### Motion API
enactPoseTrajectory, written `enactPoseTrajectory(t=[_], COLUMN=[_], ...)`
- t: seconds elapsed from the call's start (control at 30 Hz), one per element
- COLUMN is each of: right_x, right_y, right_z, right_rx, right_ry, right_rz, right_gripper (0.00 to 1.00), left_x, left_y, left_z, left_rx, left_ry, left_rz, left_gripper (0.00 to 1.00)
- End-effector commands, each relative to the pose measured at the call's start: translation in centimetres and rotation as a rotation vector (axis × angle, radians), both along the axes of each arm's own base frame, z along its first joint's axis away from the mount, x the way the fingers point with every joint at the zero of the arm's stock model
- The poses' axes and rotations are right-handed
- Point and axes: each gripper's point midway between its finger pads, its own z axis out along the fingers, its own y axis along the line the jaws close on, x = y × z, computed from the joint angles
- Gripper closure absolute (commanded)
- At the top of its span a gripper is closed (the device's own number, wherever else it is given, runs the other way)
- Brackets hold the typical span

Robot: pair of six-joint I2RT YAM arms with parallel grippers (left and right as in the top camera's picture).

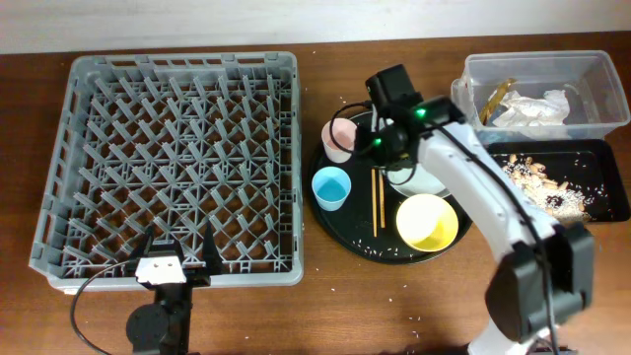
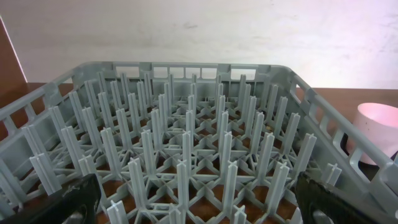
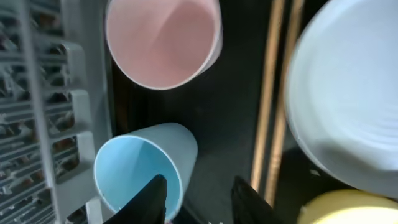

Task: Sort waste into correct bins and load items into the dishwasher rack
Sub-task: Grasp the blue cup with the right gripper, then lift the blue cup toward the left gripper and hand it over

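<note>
Brown tabletop (image 1: 394, 306) was shared by dishwasher rack (image 1: 168, 148) and round black tray (image 1: 357, 235). Right pincer (image 3: 202, 199) was held parted (nothing gripped) above the tray's light-blue cup (image 3: 140, 171); left pincer (image 1: 179, 251) was spread empty at the rack's edge.

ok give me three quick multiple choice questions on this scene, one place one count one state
1. Where are the crumpled napkins?
A) in the clear tub
B) in the rack
C) in the yellow bowl

2. How many cups are on the round black tray?
A) one
B) two
C) three

3. The right tool is:
A) open
B) shut on a cup
C) shut on chopsticks

Answers:
1 A, they lie inside the tub beside the tan scrap.
2 B, one pink cup and one light-blue cup.
3 A, its fingers are apart with nothing gripped.
</note>
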Motion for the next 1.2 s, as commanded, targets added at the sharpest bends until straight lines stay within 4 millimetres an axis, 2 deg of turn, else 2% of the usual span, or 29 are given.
enactPoseTrajectory(t=[0.0, 0.07, 0.1, 0.13, 0.17, 0.23, 0.27, 0.3, 0.33, 0.37, 0.43, 0.47, 0.53, 0.6, 0.63, 0.67, 0.7, 0.73, 0.77, 0.8, 0.83, 0.87, 0.9, 0.97, 1.03, 1.1, 1.13, 1.17], right_x=[-1.6, -2.5, -2.6, -2.7, -2.7, -2.7, -2.6, -2.1, -1.9, -1.8, -2.2, -2.6, -3.1, -3.2, -3.0, -2.9, -2.8, -2.7, -2.6, -2.5, -2.4, -2.2, -1.7, -0.9, -0.2, 0.9, 1.3, 1.6], right_y=[2.4, 3.8, 4.0, 4.0, 3.9, 2.7, 2.0, 1.0, 0.5, -0.4, -3.0, -4.0, -4.4, -3.9, -3.7, -3.6, -3.5, -3.3, -3.1, -2.8, -2.5, -1.9, -0.8, 0.7, 3.5, 5.6, 6.1, 6.5], right_z=[-5.2, -6.9, -7.1, -7.1, -7.1, -6.6, -5.4, -2.4, -0.2, 3.2, 9.0, 11.4, 13.2, 13.5, 13.7, 13.8, 13.9, 14.1, 14.3, 14.6, 14.8, 15.1, 15.1, 14.4, 13.6, 13.4, 13.2, 13.0], right_rx=[0.005, 0.009, 0.003, -0.004, -0.003, -0.005, 0.005, 0.053, 0.09, 0.144, 0.189, 0.203, 0.216, 0.245, 0.256, 0.261, 0.265, 0.281, 0.292, 0.311, 0.329, 0.361, 0.417, 0.501, 0.672, 0.841, 0.888, 0.927], right_ry=[0.158, 0.204, 0.207, 0.206, 0.206, 0.227, 0.22, 0.183, 0.15, 0.087, -0.052, -0.12, -0.173, -0.172, -0.178, -0.186, -0.194, -0.2, -0.203, -0.211, -0.22, -0.229, -0.226, -0.193, -0.155, -0.145, -0.149, -0.154], right_rz=[0.042, 0.076, 0.082, 0.083, 0.081, 0.056, 0.049, 0.052, 0.055, 0.065, 0.023, 0.007, 0.003, 0.016, 0.021, 0.024, 0.025, 0.033, 0.039, 0.05, 0.059, 0.078, 0.109, 0.153, 0.271, 0.377, 0.41, 0.442], right_gripper=[0.65, 0.64, 0.66, 0.87, 0.96, 0.96, 0.96, 0.96, 0.96, 0.96, 0.96, 0.96, 0.96, 0.96, 0.96, 0.96, 0.96, 0.96, 0.96, 0.96, 0.96, 0.96, 0.96, 0.96, 0.96, 0.96, 0.96, 0.96], left_x=[0.0, 0.0, 0.0, 0.0, 0.0, 0.0, 0.0, 0.0, -0.2, -0.5, -1.1, -0.7, 1.8, 5.6, 9.1, 10.9, 12.3, 13.3, 13.4, 14.2, 14.9, 15.6, 15.5, 14.6, 14.5, 14.4, 14.2, 14.0], left_y=[0.1, 0.1, 0.1, 0.1, 0.1, 0.1, -0.4, -2.0, -3.0, -3.7, -3.7, -3.7, -4.8, -6.4, -7.9, -9.3, -11.2, -14.4, -15.7, -17.0, -17.5, -18.4, -18.9, -19.3, -19.6, -20.0, -20.3, -20.6], left_z=[-0.1, -0.1, -0.1, -0.1, 0.2, -0.1, 0.1, 1.6, 2.3, 3.7, 7.8, 9.3, 11.4, 13.3, 14.5, 15.0, 15.4, 15.3, 14.9, 13.5, 12.4, 9.9, 8.1, 8.0, 9.3, 10.5, 10.5, 10.4], left_rx=[0.012, 0.012, 0.012, 0.012, 0.013, 0.012, 0.01, 0.011, 0.012, -0.001, -0.081, -0.141, -0.19, -0.236, -0.28, -0.307, -0.351, -0.523, -0.625, -0.773, -0.876, -1.173, -1.334, -1.352, -1.311, -1.247, -1.219, -1.219], left_ry=[0.002, 0.002, 0.002, 0.001, -0.012, 0.002, -0.01, -0.071, -0.09, -0.115, -0.136, -0.071, 0.071, 0.201, 0.297, 0.336, 0.366, 0.449, 0.507, 0.611, 0.686, 0.915, 1.066, 1.119, 1.076, 1.018, 1.008, 1.019], left_rz=[0.005, 0.005, 0.005, 0.005, 0.004, 0.004, -0.026, -0.122, -0.178, -0.217, -0.215, -0.211, -0.277, -0.379, -0.479, -0.561, -0.678, -0.858, -0.928, -0.951, -0.919, -0.774, -0.666, -0.704, -0.804, -0.904, -0.927, -0.929], left_gripper=[0.01, 0.01, 0.01, 0.01, 0.01, 0.01, 0.01, 0.01, 0.01, 0.01, 0.01, 0.01, 0.01, 0.01, 0.01, 0.01, 0.01, 0.01, 0.01, 0.01, 0.01, 0.01, 0.01, 0.01, 0.02, 0.39, 0.39, 0.31])
